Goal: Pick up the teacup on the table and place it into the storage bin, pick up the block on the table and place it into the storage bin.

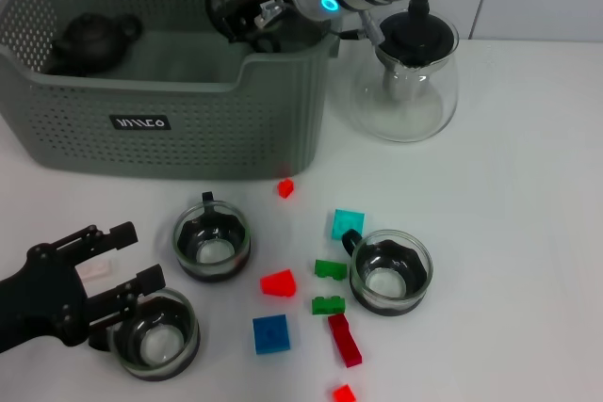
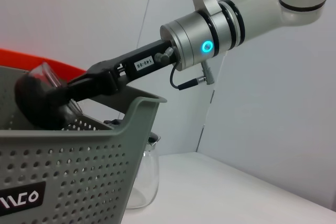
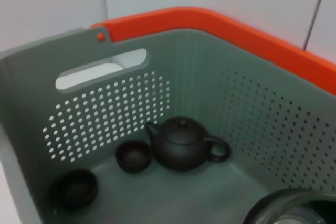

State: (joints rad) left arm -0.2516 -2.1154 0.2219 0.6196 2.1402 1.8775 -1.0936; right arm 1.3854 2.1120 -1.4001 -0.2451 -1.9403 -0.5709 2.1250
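Right gripper (image 1: 247,8), jaws clamped on a teacup (image 2: 44,95), holds it over the storage bin (image 1: 179,129), not yet released; three teacups and all blocks remain on the table (image 1: 509,233); left gripper (image 1: 113,275) idles, jaws apart.

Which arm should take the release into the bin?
Right. The right gripper is over the storage bin interior, shut on a teacup; the right wrist view looks down onto the bin floor. The left gripper is open, raised above the table beside another glass teacup.
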